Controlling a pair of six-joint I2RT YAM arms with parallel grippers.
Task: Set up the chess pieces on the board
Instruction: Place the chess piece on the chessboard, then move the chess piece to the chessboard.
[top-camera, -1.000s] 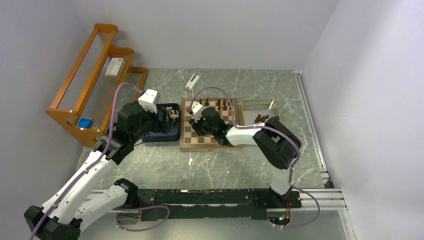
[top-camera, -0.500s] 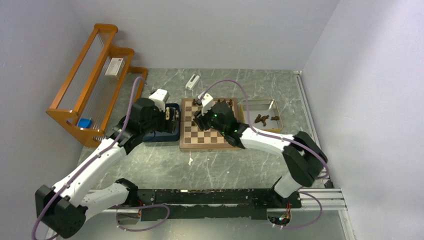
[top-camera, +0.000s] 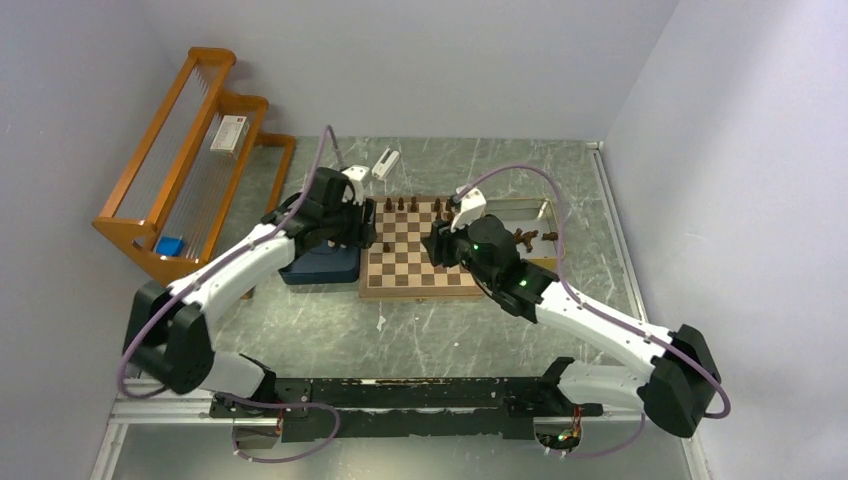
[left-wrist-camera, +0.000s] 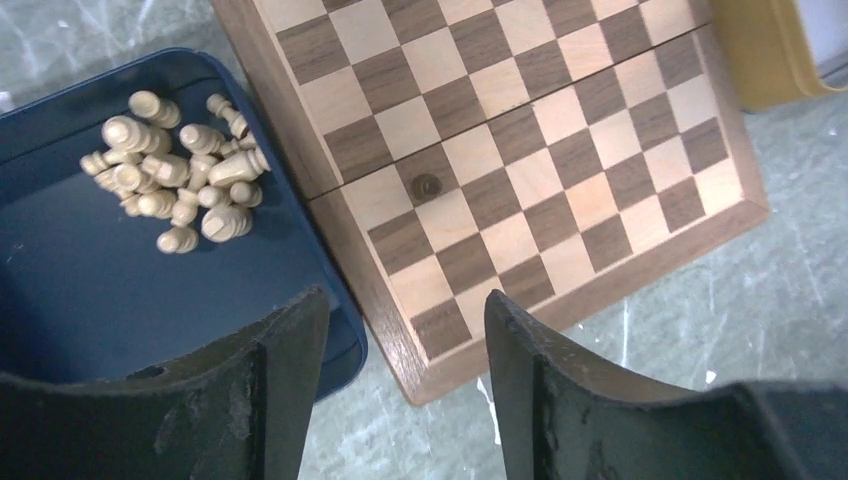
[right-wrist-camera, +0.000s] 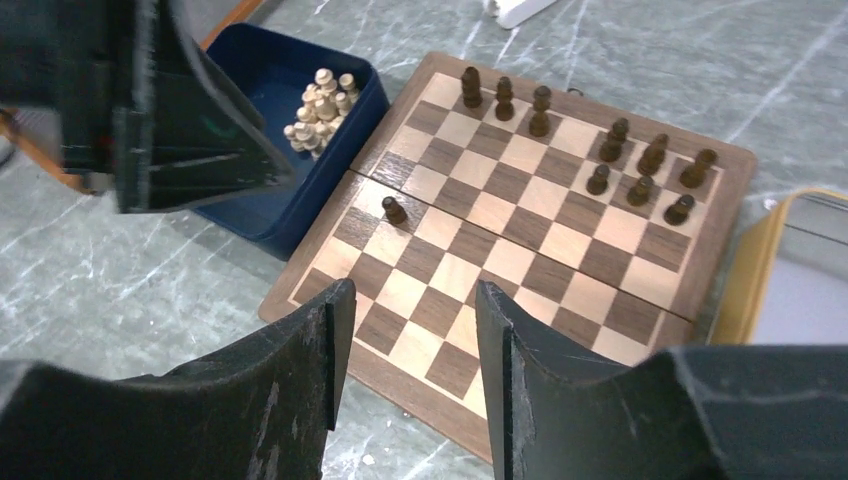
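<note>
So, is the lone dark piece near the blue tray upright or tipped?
Upright: the dark piece stands on its base on the board, its round top showing from above.

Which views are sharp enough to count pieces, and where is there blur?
Right wrist: board and dark pieces crisp, no glare. Left wrist: pale pieces in the blue tray slightly smeared. Top external: evenly lit, pieces too small to count.

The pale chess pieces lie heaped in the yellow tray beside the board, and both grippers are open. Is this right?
No: the left wrist view shows the pale chess pieces heaped in the dark blue tray beside the board, not the yellow tray. The left gripper and right gripper are open.
</note>
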